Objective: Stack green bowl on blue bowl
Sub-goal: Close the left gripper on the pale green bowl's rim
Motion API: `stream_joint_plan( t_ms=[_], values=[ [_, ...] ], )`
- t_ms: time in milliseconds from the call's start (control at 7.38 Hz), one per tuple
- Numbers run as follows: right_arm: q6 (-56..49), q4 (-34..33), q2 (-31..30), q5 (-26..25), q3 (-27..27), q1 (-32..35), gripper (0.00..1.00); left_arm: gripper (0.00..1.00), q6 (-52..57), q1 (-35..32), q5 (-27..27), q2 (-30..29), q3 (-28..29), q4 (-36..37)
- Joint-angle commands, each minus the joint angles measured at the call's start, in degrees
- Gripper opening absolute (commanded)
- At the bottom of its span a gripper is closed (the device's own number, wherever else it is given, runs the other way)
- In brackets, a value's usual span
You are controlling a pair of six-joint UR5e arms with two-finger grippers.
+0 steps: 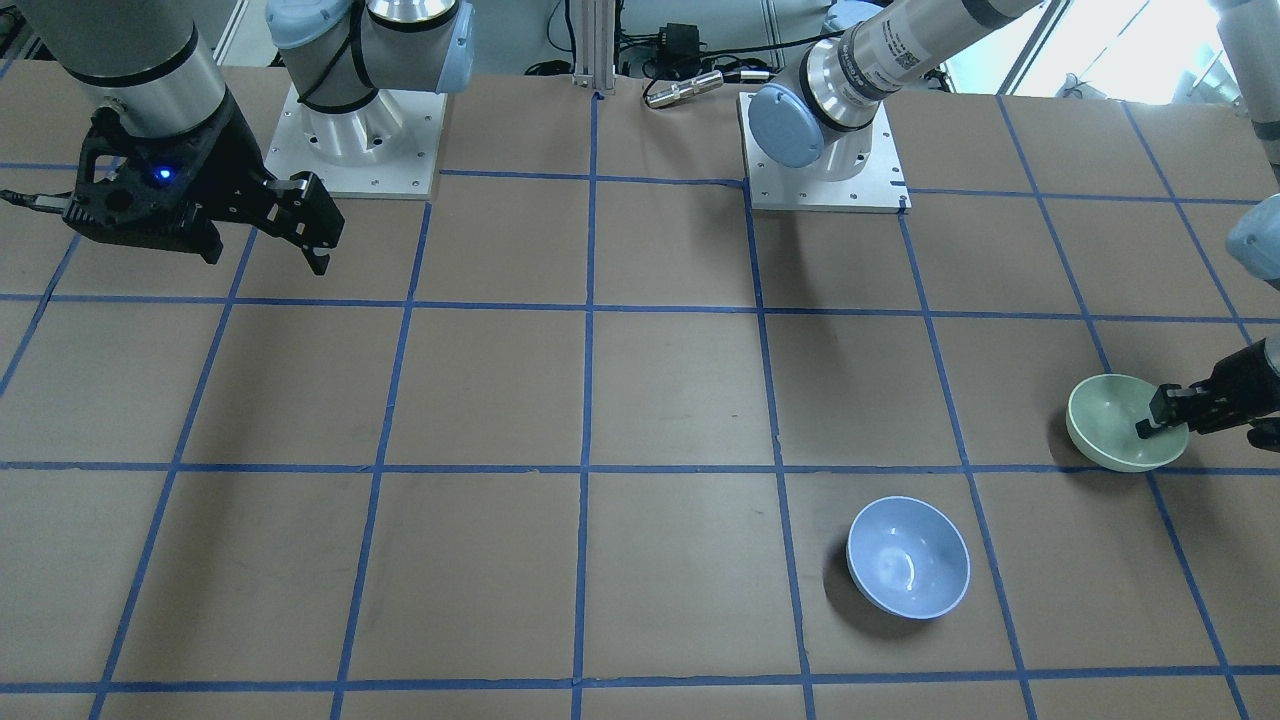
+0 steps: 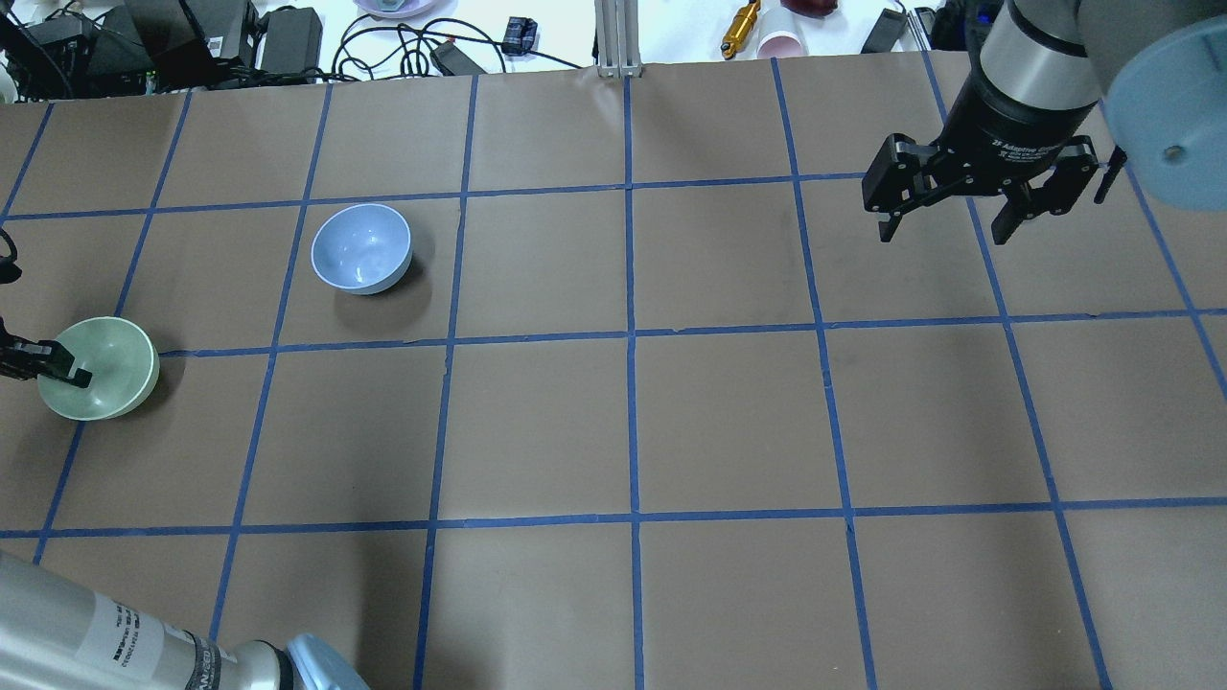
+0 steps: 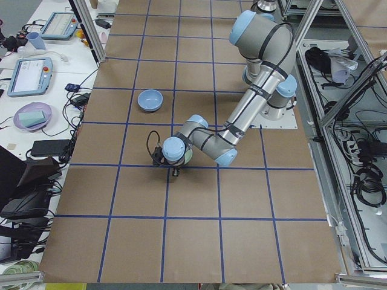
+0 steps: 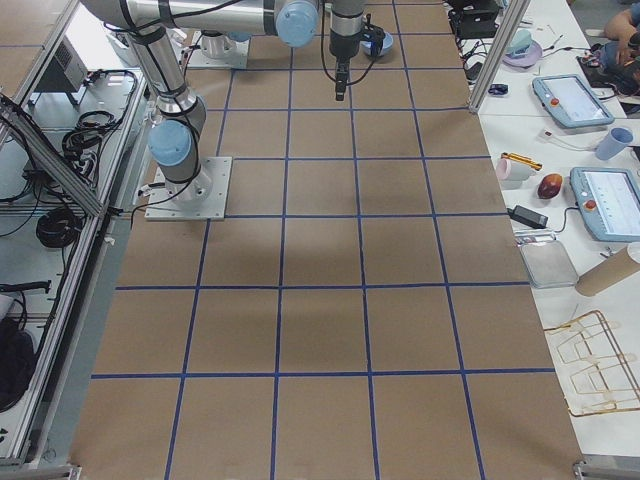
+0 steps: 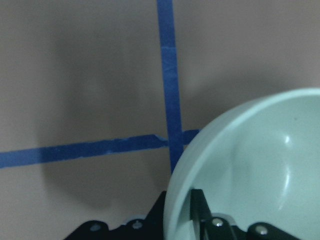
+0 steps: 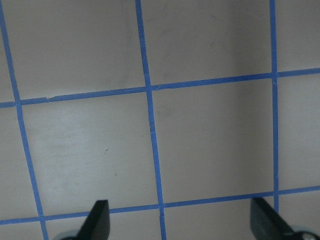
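The green bowl [image 2: 105, 369] is at the table's left side, tilted a little, with a shadow beside it. My left gripper [image 2: 59, 369] is shut on its rim, one finger [image 5: 198, 209] inside the bowl and one outside. It also shows in the front view [image 1: 1160, 420] on the green bowl [image 1: 1110, 420]. The blue bowl [image 2: 361, 247] stands upright and empty on the table, one grid square farther out and apart from the green bowl; it also shows in the front view [image 1: 908, 556]. My right gripper [image 2: 944, 228] hangs open and empty above the table's right side, far from both bowls.
Brown table with a blue tape grid [image 2: 630, 335]. The two arm bases [image 1: 350, 140] [image 1: 822, 165] stand at the robot's edge. Cables, a cup and small gear [image 2: 757, 29] lie beyond the far edge. My left arm's elbow [image 3: 225, 154] is high over the table.
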Motion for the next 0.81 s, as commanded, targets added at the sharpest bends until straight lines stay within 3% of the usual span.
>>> stream_joint_plan(
  t_ms=[0, 406, 677],
  values=[
    [0.0, 0.0, 0.0, 0.0, 0.0, 0.0, 1.0, 0.04, 0.07, 0.0, -0.53, 1.19, 0.2, -1.93],
    [0.0, 0.0, 0.0, 0.0, 0.0, 0.0, 1.0, 0.04, -0.54, -0.18, -0.71, 3.91, 0.81, -6.31],
    [0.0, 0.0, 0.0, 0.0, 0.0, 0.0, 1.0, 0.04, -2.55, -0.61, -3.24, 4.88, 4.74, -13.59]
  ],
)
